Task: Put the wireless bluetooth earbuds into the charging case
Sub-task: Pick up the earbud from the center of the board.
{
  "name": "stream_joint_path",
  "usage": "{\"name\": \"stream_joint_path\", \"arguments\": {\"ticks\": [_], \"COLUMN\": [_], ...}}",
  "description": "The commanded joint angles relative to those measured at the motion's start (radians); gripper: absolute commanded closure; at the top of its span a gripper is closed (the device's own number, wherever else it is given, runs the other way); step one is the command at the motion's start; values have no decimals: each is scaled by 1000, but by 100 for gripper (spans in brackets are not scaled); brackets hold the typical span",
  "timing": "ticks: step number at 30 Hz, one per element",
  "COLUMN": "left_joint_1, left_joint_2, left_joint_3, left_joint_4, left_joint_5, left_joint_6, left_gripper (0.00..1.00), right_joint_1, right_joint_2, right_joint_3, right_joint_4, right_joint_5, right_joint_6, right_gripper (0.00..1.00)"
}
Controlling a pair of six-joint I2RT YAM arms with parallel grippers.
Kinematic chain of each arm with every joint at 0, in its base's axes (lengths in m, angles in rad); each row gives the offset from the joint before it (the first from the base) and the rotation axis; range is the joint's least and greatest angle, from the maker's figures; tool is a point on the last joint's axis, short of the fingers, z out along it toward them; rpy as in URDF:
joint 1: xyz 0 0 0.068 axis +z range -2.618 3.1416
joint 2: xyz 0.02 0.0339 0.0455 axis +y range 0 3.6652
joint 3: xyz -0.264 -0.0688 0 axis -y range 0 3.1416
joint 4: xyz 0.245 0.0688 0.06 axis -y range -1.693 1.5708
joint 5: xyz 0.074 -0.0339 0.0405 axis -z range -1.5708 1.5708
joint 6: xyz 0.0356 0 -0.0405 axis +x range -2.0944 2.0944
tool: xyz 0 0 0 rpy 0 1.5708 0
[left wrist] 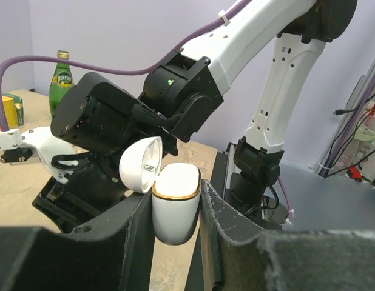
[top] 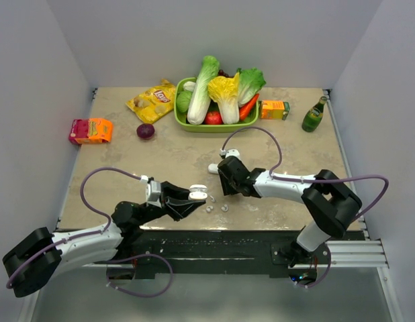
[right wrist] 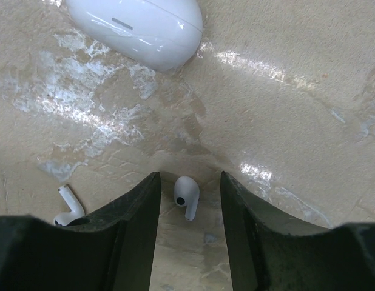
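My left gripper [top: 197, 198] is shut on the white charging case [left wrist: 175, 209], which stands upright between the fingers with its lid [left wrist: 141, 165] open; the case also shows in the top view [top: 198, 192]. My right gripper [right wrist: 189, 182] is open and low over the table, its jaws on either side of one white earbud [right wrist: 186, 197] without touching it. A second earbud [right wrist: 69, 209] lies just outside the left finger. In the top view, loose earbuds [top: 209, 208] [top: 224, 207] lie on the table between the two grippers, and the right gripper [top: 224, 184] is beside them.
A closed white case [right wrist: 136, 27] lies ahead of the right gripper. At the back are a green basket [top: 194, 127] of vegetables, a chip bag [top: 152, 100], a red onion [top: 146, 131], a juice box [top: 274, 109] and a green bottle [top: 313, 115]. An orange packet [top: 90, 131] lies at the left.
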Motion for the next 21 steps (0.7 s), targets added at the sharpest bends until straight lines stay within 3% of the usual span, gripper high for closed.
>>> {"name": "stream_joint_path", "arguments": {"ticks": [1, 11, 16, 21], "left_joint_1": [-6, -6, -6, -7], "left_joint_2": [-4, -13, -27, -39], "left_joint_3": [-249, -252, -248, -238], "left_joint_4": [73, 72, 54, 35], "left_joint_5": [-12, -15, -18, -13], "left_joint_6": [1, 1, 1, 3], "left_gripper": [100, 100, 100, 100], "right_joint_1": [21, 47, 51, 50], "right_joint_2": [19, 49, 52, 71], "right_joint_3": [32, 32, 33, 74], "right_joint_4": [-55, -86, -98, -143], "right_joint_5": [56, 107, 102, 52], "right_joint_6": [26, 43, 75, 77], "right_gripper": [53, 60, 53, 53]}}
